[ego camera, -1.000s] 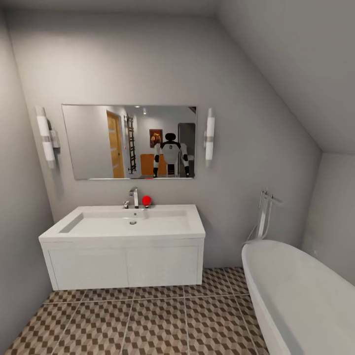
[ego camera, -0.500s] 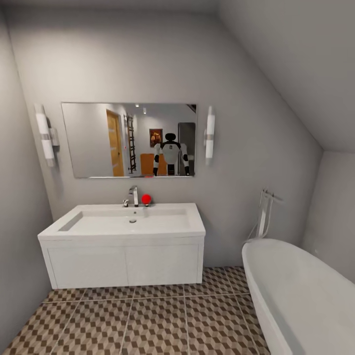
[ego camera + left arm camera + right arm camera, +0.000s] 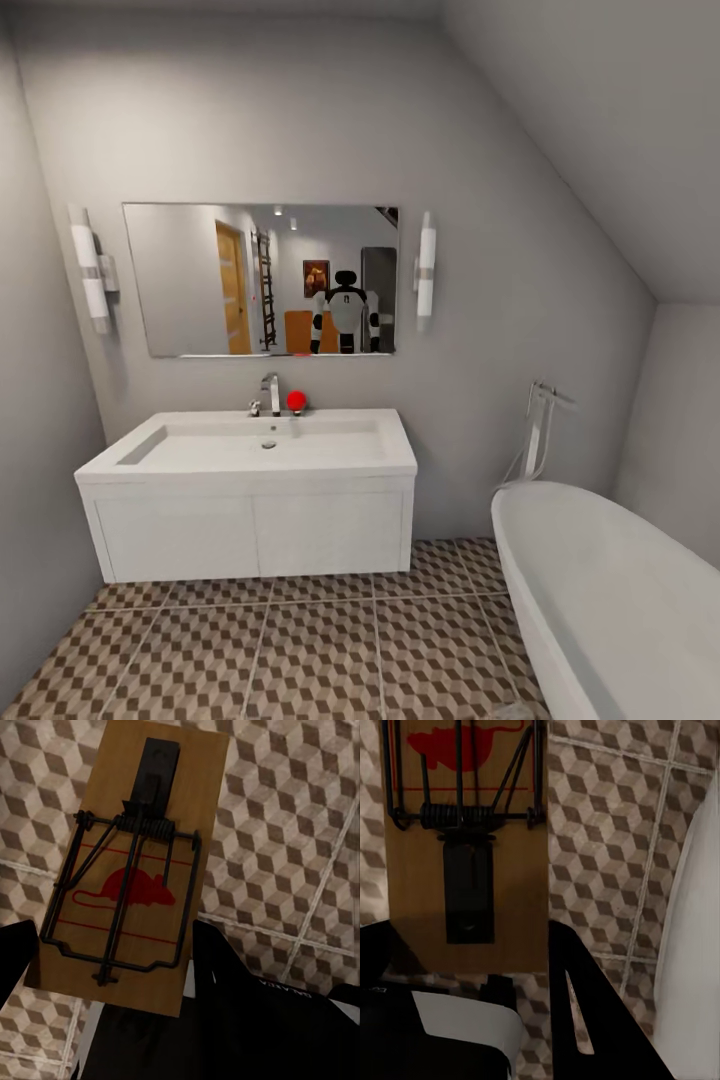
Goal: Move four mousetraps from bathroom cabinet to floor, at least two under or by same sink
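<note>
Facing the sink [image 3: 250, 470] across bare floor [image 3: 330, 650], the robot carries two mousetraps, the left gripper [image 3: 112, 979] clamped on one trap [image 3: 131, 862], the right gripper [image 3: 472, 960] on another [image 3: 465, 832], neither yet laid down.

One brown wooden mousetrap with a red mouse print [image 3: 139, 870] sits clamped between the left gripper's [image 3: 112, 967] fingers; another [image 3: 465, 832] between the right gripper's [image 3: 472, 945], both above the cube-patterned tile floor [image 3: 300, 832].
</note>
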Controlling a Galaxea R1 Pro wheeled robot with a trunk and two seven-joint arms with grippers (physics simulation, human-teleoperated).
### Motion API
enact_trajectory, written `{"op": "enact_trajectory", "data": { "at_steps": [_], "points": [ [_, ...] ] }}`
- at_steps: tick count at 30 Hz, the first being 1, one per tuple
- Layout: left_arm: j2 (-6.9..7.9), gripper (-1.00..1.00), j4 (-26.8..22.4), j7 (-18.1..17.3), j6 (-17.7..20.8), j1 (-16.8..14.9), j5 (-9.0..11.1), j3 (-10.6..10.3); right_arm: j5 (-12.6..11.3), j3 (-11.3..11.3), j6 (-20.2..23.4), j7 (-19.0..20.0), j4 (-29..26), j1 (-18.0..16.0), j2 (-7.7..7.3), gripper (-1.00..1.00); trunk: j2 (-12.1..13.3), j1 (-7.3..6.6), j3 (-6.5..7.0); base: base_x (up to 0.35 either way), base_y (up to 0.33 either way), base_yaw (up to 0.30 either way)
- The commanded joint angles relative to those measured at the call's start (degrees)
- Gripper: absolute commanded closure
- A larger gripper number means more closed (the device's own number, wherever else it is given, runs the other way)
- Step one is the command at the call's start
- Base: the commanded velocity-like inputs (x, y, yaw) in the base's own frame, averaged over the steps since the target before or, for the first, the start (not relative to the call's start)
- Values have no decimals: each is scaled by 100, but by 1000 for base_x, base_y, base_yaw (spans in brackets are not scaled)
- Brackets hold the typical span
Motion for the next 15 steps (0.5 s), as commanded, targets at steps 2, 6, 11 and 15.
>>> {"op": "enact_trajectory", "data": {
  "at_steps": [2,6,11,15],
  "points": [
    [7,100,-39,-12,21,-8,54,-46,48,-47,38,-197,-12,-124,126,100,-87,45,-45,0,0,0],
    [12,100,-60,-8,22,-13,54,-46,43,-47,40,-315,-12,-247,270,100,-248,133,-117,0,0,0],
    [15,100,-66,-4,23,-15,61,-41,41,-48,40,-350,-19,-345,386,100,-448,243,-206,0,0,0],
    [13,100,-67,21,20,-15,68,-38,41,-48,40,-355,-16,-413,403,100,-609,331,-278,0,0,0]
  ]
}}
